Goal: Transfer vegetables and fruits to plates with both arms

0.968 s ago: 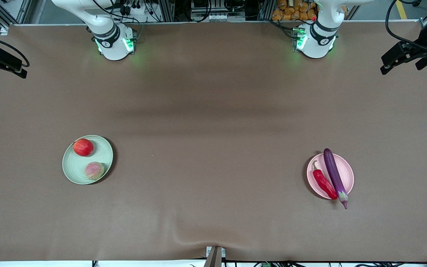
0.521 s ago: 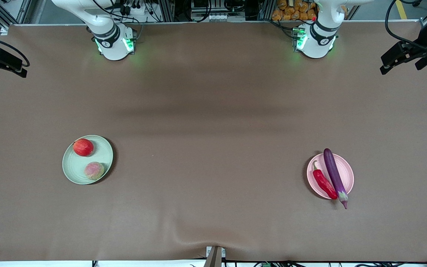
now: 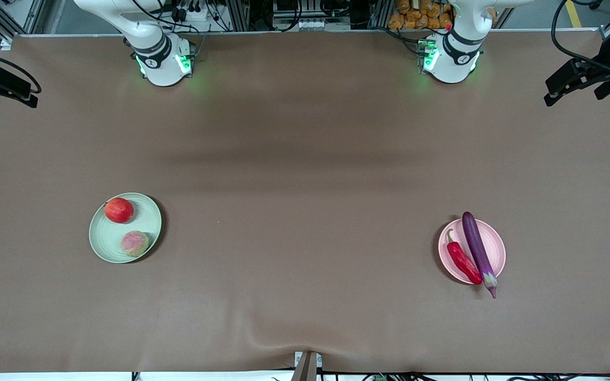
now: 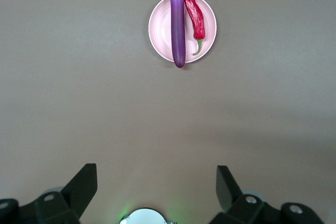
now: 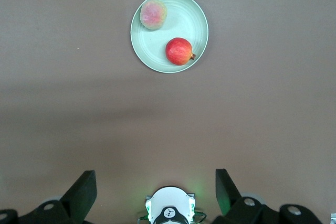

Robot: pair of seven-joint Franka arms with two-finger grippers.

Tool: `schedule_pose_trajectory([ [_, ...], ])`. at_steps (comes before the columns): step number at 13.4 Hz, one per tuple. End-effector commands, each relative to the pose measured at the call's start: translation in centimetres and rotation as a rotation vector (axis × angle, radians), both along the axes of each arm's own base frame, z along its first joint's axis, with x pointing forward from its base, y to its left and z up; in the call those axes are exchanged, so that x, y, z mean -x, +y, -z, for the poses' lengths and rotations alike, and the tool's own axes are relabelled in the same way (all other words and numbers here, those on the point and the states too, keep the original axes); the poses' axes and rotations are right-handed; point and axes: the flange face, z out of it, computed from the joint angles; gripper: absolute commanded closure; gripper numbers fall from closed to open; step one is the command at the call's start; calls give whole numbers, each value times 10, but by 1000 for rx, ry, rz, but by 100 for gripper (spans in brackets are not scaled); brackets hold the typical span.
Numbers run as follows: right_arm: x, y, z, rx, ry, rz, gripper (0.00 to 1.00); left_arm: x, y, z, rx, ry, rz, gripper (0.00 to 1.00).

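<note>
Nothing moved; produce on plates

table: brown cloth | edge: metal framing, cables

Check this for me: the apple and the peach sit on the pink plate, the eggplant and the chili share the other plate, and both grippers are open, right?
One slip: the apple and the peach sit on the green plate, as the front view shows. The eggplant and the chili share the pink plate. The left gripper and right gripper are open.
</note>
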Motion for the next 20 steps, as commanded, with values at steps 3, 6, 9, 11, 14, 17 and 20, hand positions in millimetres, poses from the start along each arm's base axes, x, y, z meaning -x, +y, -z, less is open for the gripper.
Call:
schedule_pose_trajectory([
  [3,9,8,-1,19,40,-2,0,0,7,-7,3,3,1,0],
  [6,7,4,-2,14,31,8,0,0,8,-6,3,5,-1,0],
  [9,5,-6,2,21,37,26,0,-2,10,-5,6,8,-6,0],
  [11,6,-11,0,9,33,38,0,-3,9,-3,6,11,-3,0],
  [14,5,-11,0,0,28,37,0,-2,10,-5,5,6,-13,0],
  [17,4,-9,0,-2,25,34,0,0,11,-8,2,1,-11,0],
  [20,3,-12,3,-2,31,40,0,-1,10,-7,0,3,-12,0],
])
